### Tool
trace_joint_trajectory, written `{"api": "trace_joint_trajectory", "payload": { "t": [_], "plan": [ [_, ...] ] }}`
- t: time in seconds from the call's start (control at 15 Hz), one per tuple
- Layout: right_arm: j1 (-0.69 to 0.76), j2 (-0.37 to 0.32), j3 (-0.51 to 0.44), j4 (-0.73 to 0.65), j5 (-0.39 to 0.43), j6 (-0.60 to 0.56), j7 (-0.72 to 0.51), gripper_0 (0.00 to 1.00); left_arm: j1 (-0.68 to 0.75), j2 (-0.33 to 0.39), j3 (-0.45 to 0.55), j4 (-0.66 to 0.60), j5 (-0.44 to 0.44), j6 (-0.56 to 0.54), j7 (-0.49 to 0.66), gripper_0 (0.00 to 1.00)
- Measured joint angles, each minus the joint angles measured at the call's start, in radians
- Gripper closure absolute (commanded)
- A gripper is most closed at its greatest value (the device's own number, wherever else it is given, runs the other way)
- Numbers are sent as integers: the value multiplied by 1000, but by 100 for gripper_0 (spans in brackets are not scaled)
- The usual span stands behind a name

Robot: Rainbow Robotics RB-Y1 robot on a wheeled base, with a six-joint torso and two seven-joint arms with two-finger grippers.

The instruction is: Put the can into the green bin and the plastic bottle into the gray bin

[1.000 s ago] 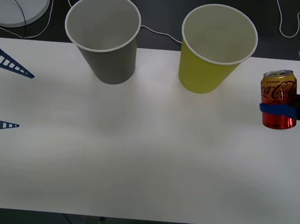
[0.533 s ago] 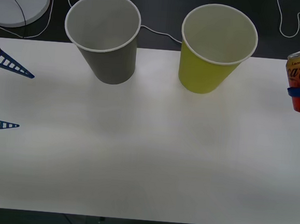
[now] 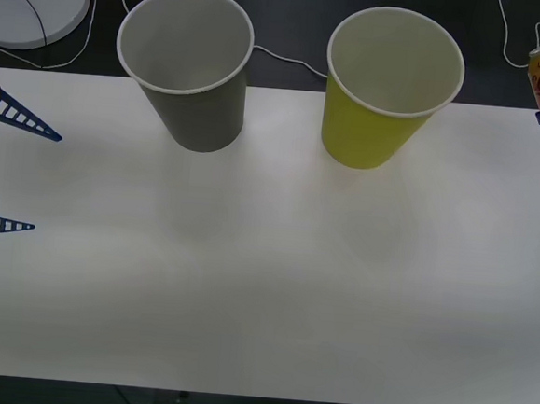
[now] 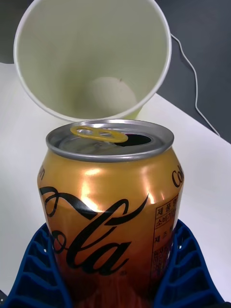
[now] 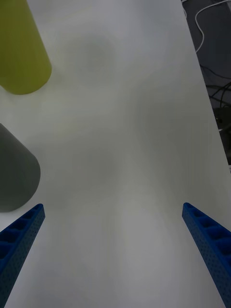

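While clamped between the blue ribbed fingers [image 4: 36, 269] of the right gripper [image 4: 115, 284], the small red-and-gold drink can [image 4: 109, 202] stands upright at the table's far right edge, raised off the white table [image 3: 264, 276], beside the large yellow-green paper cup [image 3: 382, 89]. Large gray paper cup [image 3: 192, 65]: upright, left of it. Left gripper [image 3: 6, 167]: spread wide, holding nothing, at the table's left edge.

White table [image 3: 263, 286], round white disc [image 3: 33, 1] beyond its far-left corner, white cables [image 3: 521, 44] on dark floor
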Motion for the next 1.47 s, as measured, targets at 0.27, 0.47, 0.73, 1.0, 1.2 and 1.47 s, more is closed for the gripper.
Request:
{"api": "trace_joint_trajectory", "payload": {
  "t": [0.27,0.47,0.73,1.0,1.2,1.47],
  "plan": [
    [-213,20,205,47,96,-9,0,100,0,0,0,0,0,0,0,0],
    [-372,113,338,104,196,-20,0,100,0,0,0,0,0,0,0,0],
    [-530,237,476,213,294,-20,1,100,0,0,0,0,0,0,0,0],
    [-623,355,549,317,391,-20,21,100,0,0,0,0,0,0,0,0],
    [-659,402,557,389,418,-20,60,93,0,0,0,0,0,0,0,0],
    [-670,409,563,394,452,-20,111,0,0,0,0,0,0,0,0,0]
  ]
}}
